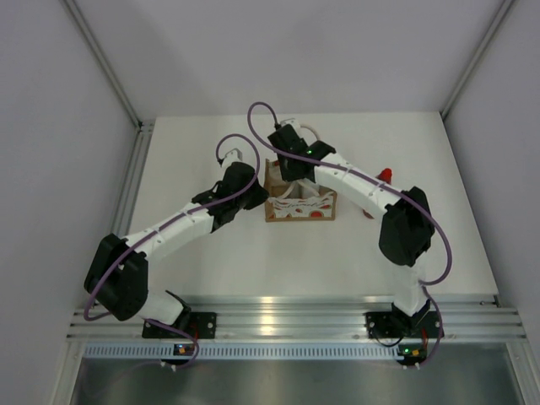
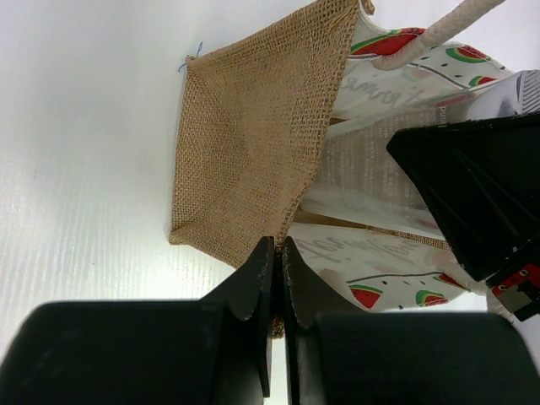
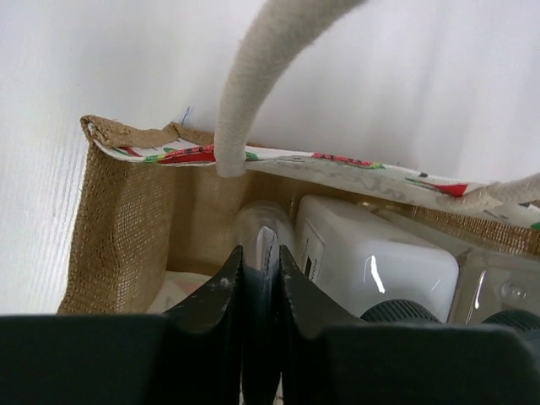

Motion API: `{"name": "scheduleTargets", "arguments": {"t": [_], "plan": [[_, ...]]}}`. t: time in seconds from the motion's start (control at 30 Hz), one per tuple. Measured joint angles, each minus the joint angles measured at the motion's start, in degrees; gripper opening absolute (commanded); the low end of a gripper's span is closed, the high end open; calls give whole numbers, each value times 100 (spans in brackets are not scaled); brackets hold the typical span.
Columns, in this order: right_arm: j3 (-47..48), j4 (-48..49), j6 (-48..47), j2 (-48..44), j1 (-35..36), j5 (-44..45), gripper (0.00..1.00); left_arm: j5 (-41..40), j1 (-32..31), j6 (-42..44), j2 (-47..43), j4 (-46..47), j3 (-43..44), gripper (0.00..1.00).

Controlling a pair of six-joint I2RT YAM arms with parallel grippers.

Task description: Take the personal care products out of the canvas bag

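The bag is seen upright around the middle of the table, somewhat nearer the far edge. Its burlap left end is pinched at the rim by the fully closed fingers of the left gripper. The right gripper is lowered into the bag's mouth beside a rope handle, its fingers drawn narrow around what seems to be the pale tube, with two white bottles packed next to it inside. A red bottle is seen on the table to the right of the bag, partly hidden by the right arm.
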Motion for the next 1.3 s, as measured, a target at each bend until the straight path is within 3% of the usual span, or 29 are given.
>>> {"name": "scheduleTargets", "arguments": {"t": [0.13,1.3], "plan": [[15,-2,7,11,0,33,0,0,0,0,-2,2,0,0],[7,-68,-326,-592,0,57,0,-63,7,2,-46,-63,-2,0]]}}
